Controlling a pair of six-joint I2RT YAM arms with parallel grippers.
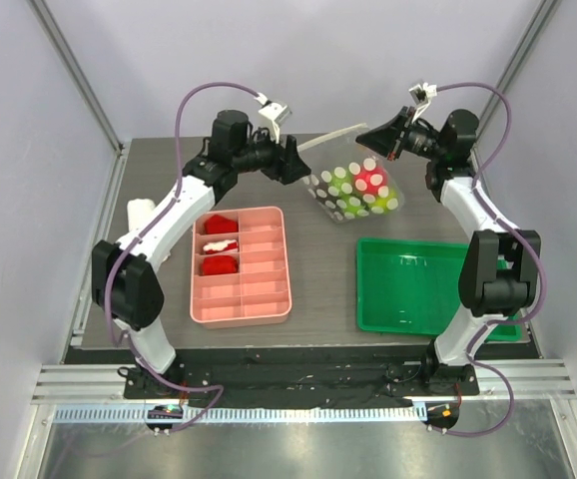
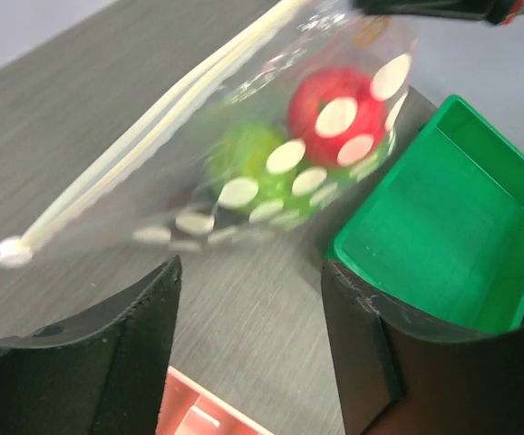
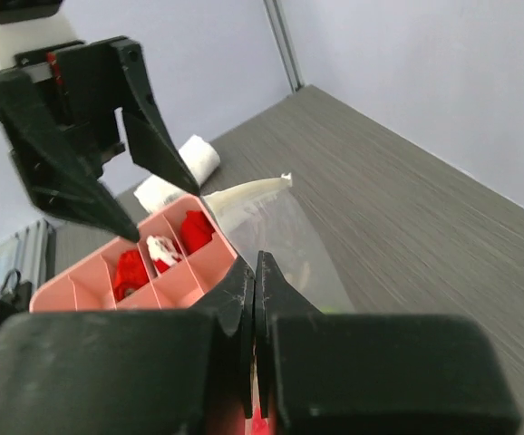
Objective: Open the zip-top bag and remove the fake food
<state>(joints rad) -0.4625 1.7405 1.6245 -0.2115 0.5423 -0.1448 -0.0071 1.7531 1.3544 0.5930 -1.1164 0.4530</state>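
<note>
Near the upper middle of the overhead view, the zip-top bag (image 1: 353,190) hangs tilted above the desk (image 1: 328,284), its pale zip strip running up and to the right. Inside it the fake food (image 1: 368,188) sits bunched in the lower right part: a red apple (image 2: 339,104) on top, a bumpy green fruit (image 2: 244,154) to its left, and a yellow-green piece partly hidden behind the white dots.

At the upper right end of the zip strip, the right hand (image 1: 373,135) is clenched on the bag's top edge; in its own wrist view the fingers are pressed together with the clear film spreading out just beyond them.

At the bag's left side the left hand (image 2: 248,317) is released, its two fingers (image 2: 144,344) standing apart. The bag lies just ahead of them, not between them, and the loose end of the zip strip sits to the upper left of the left finger.

Below and right of the bag a green tray (image 1: 418,289) lies on the desk. Left of that stands a pink divided tray (image 1: 264,279) with red pieces (image 1: 219,225) in its upper left compartments. A white roll (image 1: 141,212) lies at the left edge.
</note>
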